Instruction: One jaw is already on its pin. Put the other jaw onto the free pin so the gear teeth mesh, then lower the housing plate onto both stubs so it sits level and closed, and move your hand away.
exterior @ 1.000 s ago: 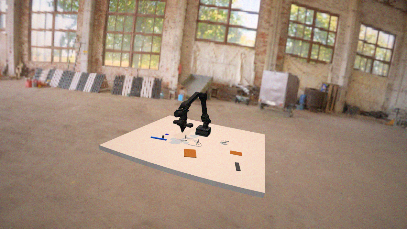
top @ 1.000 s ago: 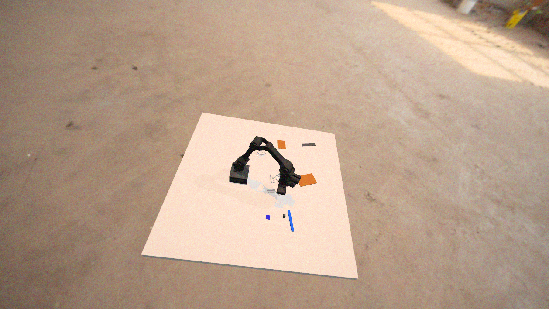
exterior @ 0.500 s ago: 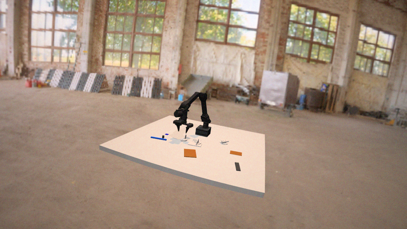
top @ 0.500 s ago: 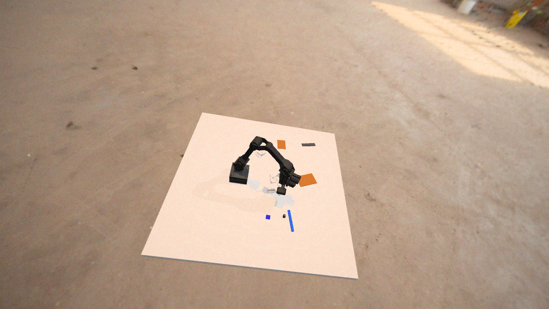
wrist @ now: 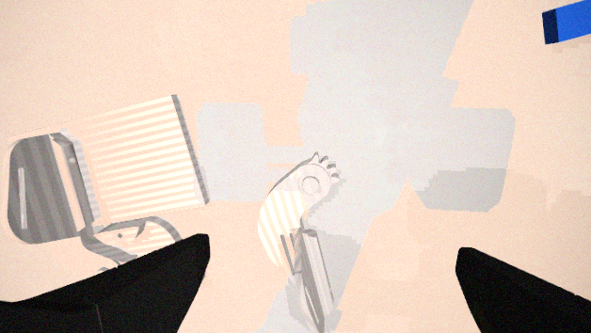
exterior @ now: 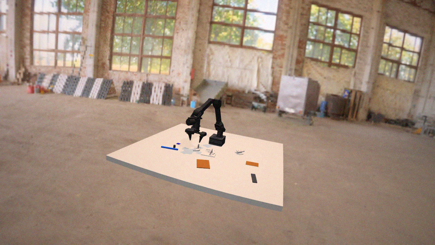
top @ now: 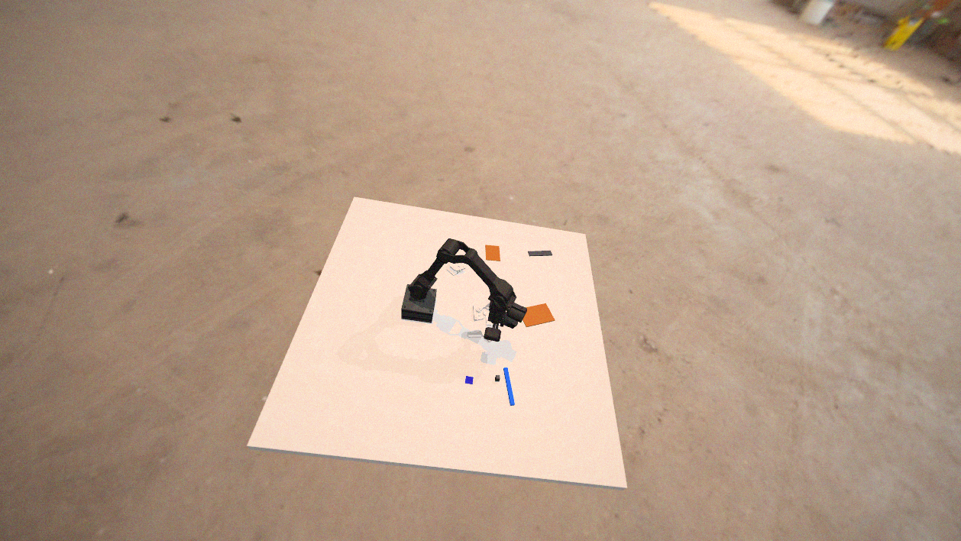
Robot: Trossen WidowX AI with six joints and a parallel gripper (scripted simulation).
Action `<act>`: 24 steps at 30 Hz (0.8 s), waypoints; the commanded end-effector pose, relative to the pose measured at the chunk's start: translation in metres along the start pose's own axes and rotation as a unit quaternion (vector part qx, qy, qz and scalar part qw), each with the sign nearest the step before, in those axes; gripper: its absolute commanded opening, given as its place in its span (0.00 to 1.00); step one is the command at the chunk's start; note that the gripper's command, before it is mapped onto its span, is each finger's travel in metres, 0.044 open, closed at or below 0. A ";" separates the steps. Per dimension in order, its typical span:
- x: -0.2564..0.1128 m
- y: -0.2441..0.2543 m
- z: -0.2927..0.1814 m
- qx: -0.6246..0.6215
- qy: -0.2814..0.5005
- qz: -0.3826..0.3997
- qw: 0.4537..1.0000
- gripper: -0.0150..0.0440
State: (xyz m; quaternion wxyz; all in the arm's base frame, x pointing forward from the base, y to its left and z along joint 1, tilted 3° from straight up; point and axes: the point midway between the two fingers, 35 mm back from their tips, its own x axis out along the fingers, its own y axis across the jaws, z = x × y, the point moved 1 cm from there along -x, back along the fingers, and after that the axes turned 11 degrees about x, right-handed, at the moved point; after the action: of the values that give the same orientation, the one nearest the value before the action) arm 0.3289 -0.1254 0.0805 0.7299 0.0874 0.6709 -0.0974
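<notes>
My gripper (exterior: pixel 195 140) (wrist: pixel 329 252) is open and empty, pointing down above the loose jaw. The loose white jaw (top: pixel 474 334) (exterior: pixel 197 149) (wrist: pixel 311 185) lies on the table between and below the fingertips. Its toothed round end points away from the fingers in the wrist view, and a raised grey part stands at its other end. The white base (top: pixel 478 312) (exterior: pixel 208 155) (wrist: pixel 141 160) is left of it in the wrist view, bearing the mounted jaw; the left finger partly covers its lower part, and the pins are unclear. A small white piece (top: pixel 455 270) (exterior: pixel 239 152), possibly the housing plate, lies apart.
A blue bar (top: pixel 509 387) (exterior: pixel 169 147) (wrist: pixel 571 21), a black block (top: pixel 496 377) (exterior: pixel 174 146) and a dark-blue square (top: pixel 468 380) (exterior: pixel 178 143) lie to one side. Two orange plates (top: pixel 538 315) (exterior: pixel 203 163) (top: pixel 493 253) (exterior: pixel 251 163) and a dark strip (top: pixel 539 253) (exterior: pixel 253 178) lie beyond the base.
</notes>
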 end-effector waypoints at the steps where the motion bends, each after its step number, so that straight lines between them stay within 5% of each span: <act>1: 0.000 0.000 0.000 0.000 0.000 0.000 1.000 1.00; 13: 0.000 0.000 0.000 0.000 0.000 0.000 1.000 1.00; 24: 0.000 0.000 0.000 0.000 0.000 0.000 1.000 0.51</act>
State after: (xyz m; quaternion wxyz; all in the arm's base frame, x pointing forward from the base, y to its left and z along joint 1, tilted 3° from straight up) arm 0.3289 -0.1254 0.0805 0.7299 0.0874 0.6710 -0.0975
